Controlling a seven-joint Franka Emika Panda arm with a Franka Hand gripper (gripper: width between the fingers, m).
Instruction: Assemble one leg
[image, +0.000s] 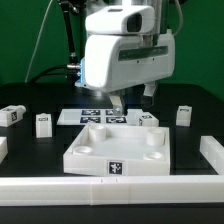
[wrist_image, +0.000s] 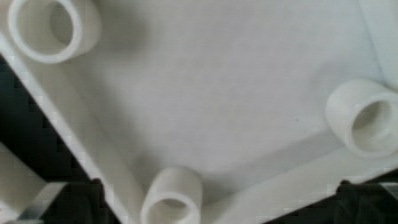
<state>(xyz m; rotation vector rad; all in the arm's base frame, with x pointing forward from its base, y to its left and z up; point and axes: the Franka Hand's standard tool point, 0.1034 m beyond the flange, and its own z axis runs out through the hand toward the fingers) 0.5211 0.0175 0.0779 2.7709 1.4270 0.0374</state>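
The large white tray-like piece (image: 120, 150) lies in the middle of the table, a marker tag on its front wall. Several small white legs with tags stand around it: two at the exterior view's left (image: 12, 115) (image: 43, 123), one behind the tray's far right corner (image: 150, 119), one further right (image: 184, 115). My gripper (image: 120, 104) hangs over the tray's far edge. In the wrist view the tray (wrist_image: 214, 100) fills the picture with three round sockets. My gripper (wrist_image: 196, 205) is open and empty, with one socket (wrist_image: 173, 200) between its dark fingertips (wrist_image: 36, 200). No leg shows in the wrist view.
The marker board (image: 92, 116) lies flat behind the tray, partly hidden by my hand. Long white bars lie at the exterior view's left edge (image: 3, 148) and right edge (image: 210, 150). A green backdrop stands behind the black table.
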